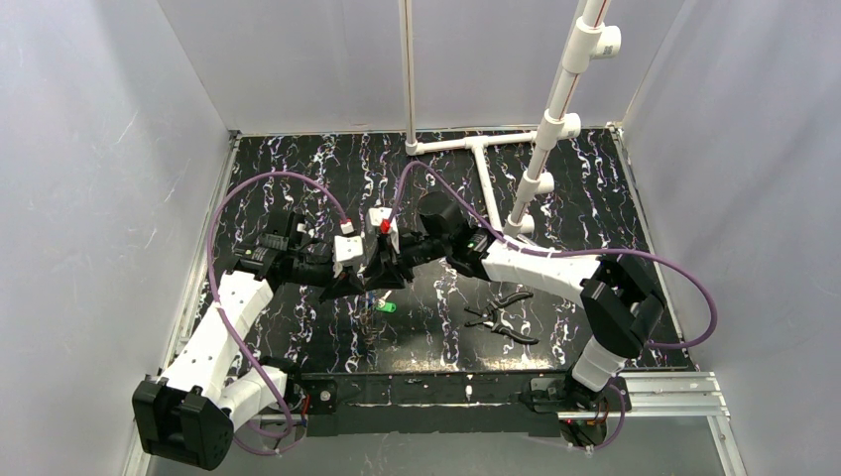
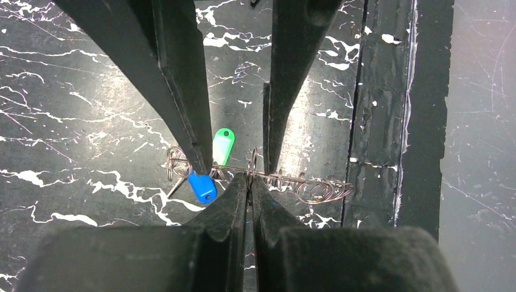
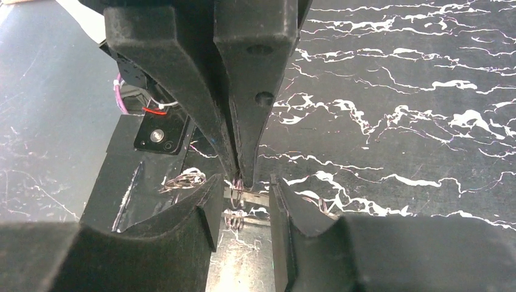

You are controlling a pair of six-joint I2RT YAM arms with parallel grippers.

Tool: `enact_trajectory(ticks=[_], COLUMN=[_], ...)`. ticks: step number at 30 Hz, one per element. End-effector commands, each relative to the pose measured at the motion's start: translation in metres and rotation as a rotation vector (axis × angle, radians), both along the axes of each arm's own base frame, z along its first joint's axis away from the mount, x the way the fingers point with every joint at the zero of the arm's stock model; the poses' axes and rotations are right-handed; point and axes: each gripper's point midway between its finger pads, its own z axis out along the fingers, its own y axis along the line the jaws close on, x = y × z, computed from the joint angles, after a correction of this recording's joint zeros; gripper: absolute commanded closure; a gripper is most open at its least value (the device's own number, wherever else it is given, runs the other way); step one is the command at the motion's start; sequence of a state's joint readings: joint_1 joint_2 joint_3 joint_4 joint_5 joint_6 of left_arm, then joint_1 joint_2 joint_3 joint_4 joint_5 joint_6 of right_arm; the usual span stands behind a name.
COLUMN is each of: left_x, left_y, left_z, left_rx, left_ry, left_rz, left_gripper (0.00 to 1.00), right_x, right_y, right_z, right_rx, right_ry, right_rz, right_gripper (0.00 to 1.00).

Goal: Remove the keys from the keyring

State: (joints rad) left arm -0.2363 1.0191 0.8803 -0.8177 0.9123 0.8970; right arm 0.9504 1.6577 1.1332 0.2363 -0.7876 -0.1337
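Note:
The keyring is a thin silvery ring standing on edge, held just above the marbled table. My left gripper is shut on the ring's upper part; it also shows in the right wrist view, pinching the ring. The blue key and the green key hang close to the left of the ring, along a thin metal strand. My right gripper is open, one finger on each side of the ring, touching nothing that I can see. In the top view both grippers meet above the green key.
Black-handled pliers lie to the right of the grippers. A white pipe frame stands at the back. More coiled wire rings are on the thin metal strand. Grey walls enclose the table.

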Motion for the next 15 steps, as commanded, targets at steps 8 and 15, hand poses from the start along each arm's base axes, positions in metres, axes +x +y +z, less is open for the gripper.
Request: enact_trajectory(ticks=[8, 15], left_x=[-0.001, -0.002], left_y=[-0.007, -0.007], left_z=[0.021, 0.020], left_rx=[-0.040, -0.040], left_ry=[-0.048, -0.045], left_rz=[-0.019, -0.020], left_gripper=[1.00, 1.00], right_x=[0.004, 0.005], right_y=[0.011, 0.008], right_z=[0.002, -0.005], right_rx=[-0.004, -0.026], right_ry=[-0.061, -0.078], right_rz=[-0.018, -0.027], right_gripper=[0.60, 0.74])
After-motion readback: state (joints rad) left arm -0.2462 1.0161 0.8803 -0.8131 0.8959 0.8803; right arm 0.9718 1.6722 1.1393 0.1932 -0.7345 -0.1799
